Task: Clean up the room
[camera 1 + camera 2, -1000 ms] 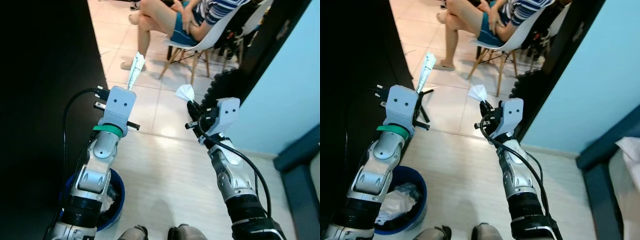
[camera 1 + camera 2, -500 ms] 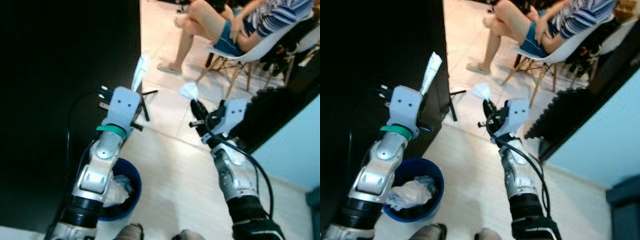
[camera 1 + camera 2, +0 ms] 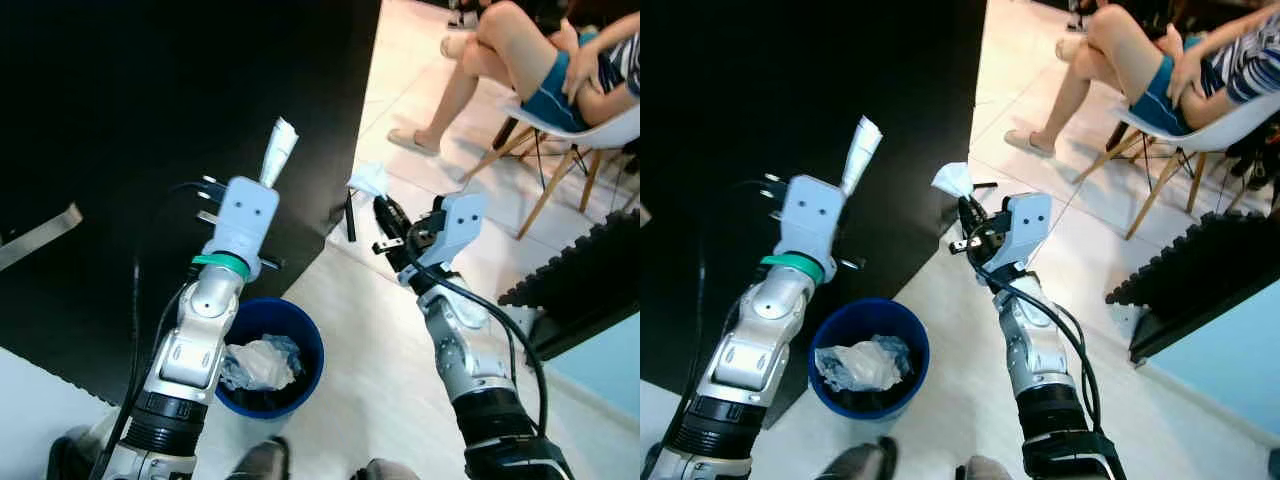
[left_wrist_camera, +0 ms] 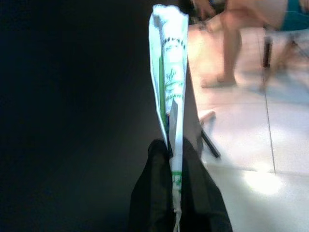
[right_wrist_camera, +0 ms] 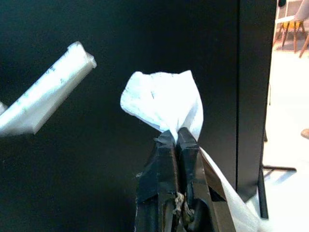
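- Here the left gripper point(image 4: 175, 159) is clamped on a long wrapper point(image 3: 277, 152) pointing up, upper centre of frame.
- The right gripper point(image 5: 176, 140) pinches a crumpled tissue point(image 3: 952, 180).
- The blue bin point(image 3: 312, 343) sits low centre, directly beneath the left arm, which is likely nearer.

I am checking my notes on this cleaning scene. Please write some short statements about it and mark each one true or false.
1. The left gripper holds a long white wrapper. True.
2. The right gripper is empty. False: its jaws are shut on a crumpled white tissue.
3. The blue bin has trash inside. True.
4. The bin stands on a table. False: it stands on the floor.
5. A person sits on a chair. True.
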Robot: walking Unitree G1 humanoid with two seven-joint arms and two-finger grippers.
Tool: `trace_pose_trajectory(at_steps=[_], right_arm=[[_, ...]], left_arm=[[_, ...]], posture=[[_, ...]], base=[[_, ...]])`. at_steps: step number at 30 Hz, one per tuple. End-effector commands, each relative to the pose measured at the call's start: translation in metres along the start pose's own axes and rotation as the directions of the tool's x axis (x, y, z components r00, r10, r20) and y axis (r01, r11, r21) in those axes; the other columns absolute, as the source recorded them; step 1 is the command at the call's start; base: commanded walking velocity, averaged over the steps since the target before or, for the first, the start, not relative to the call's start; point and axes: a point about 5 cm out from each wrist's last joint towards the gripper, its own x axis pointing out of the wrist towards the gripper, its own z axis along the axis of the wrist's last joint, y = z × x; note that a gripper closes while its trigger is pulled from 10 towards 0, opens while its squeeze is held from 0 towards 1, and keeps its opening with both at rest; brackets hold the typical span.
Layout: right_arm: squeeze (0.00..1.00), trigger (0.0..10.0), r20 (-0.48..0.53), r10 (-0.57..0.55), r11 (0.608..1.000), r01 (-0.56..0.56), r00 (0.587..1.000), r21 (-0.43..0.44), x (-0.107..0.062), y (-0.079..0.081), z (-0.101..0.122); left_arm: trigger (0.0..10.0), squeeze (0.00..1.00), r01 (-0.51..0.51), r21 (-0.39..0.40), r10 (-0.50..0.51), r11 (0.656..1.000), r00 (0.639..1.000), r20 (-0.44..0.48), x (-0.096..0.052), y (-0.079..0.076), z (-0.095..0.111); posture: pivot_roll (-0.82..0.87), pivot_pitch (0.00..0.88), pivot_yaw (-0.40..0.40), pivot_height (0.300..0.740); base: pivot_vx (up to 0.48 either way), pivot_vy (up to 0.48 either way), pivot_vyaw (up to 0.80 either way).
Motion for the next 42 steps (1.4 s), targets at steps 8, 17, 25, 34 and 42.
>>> trace_pose_trajectory(at_steps=[8, 17, 25, 34, 42], right_arm=[[0.00, 10.0, -0.008, -0.006, 1.000, 0.006, 1.000, 0.018, -0.002, 0.000, -0.003], [0.00, 10.0, -0.007, -0.040, 0.999, 0.040, 0.999, 0.013, -0.003, -0.004, -0.003], [0.00, 10.0, -0.063, -0.165, 0.986, 0.166, 0.984, 0.006, -0.009, -0.016, -0.012], [0.00, 10.0, -0.087, -0.218, 0.976, 0.218, 0.972, -0.005, -0.018, -0.021, -0.016], [0.00, 10.0, -0.110, -0.200, 0.980, 0.199, 0.974, -0.016, -0.019, -0.015, -0.019]], left_arm=[[10.0, 0.00, 0.188, -0.017, -0.189, 0.982, 0.979, -0.077, 0.001, -0.009, -0.009], [10.0, 0.00, 0.193, -0.127, -0.212, 0.973, 0.963, -0.165, 0.010, -0.006, -0.024], [10.0, 0.00, 0.204, -0.180, -0.240, 0.962, 0.948, -0.210, 0.033, -0.005, -0.034], [10.0, 0.00, 0.253, -0.165, -0.284, 0.953, 0.938, -0.198, 0.038, -0.011, -0.030], [10.0, 0.00, 0.277, -0.173, -0.313, 0.945, 0.918, -0.242, 0.033, -0.018, -0.050]], posture=[[-0.01, 0.000, 0.016, 0.740], [-0.01, 0.000, 0.015, 0.740], [-0.03, 0.028, 0.017, 0.740], [-0.05, 0.063, 0.026, 0.740], [-0.05, 0.110, 0.021, 0.740]], base=[[0.000, 0.000, 0.71], [0.000, 0.000, 0.71], [0.000, 0.000, 0.26], [0.000, 0.000, -0.59], [0.000, 0.000, 0.00]])
